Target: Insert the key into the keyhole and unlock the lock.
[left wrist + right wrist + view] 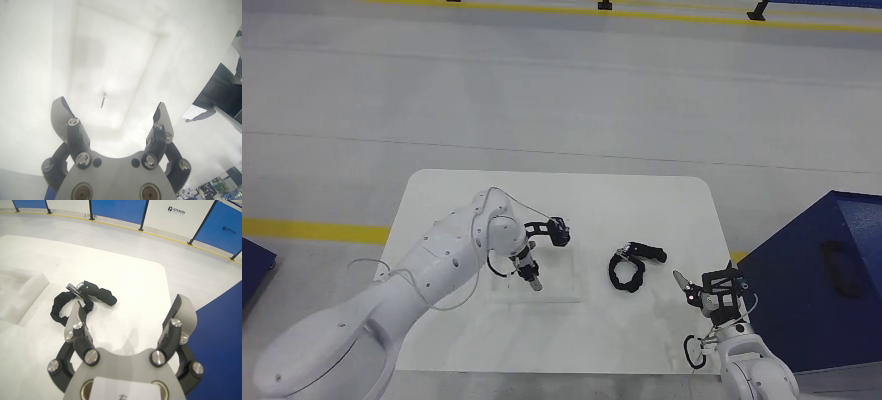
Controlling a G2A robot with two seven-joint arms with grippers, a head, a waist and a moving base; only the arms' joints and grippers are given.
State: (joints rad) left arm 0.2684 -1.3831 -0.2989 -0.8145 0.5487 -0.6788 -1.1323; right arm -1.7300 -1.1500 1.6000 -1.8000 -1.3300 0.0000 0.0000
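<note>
Left wrist view has the left claw [111,107] hovering spread directly above a small silvery metal key [103,100]. The key lies flat in a shallow white rectangular tray [117,66] near the middle of the white counter [662,210]. The fingers straddle it, likely lining up a pinch. The black fabric-sleeved chain lock [102,294] with its shiny metal body sits coiled on the counter's right side, apart from the tray. The right claw [128,302], also spread and empty, hovers by the near right corner facing the lock, probably to steady it.
</note>
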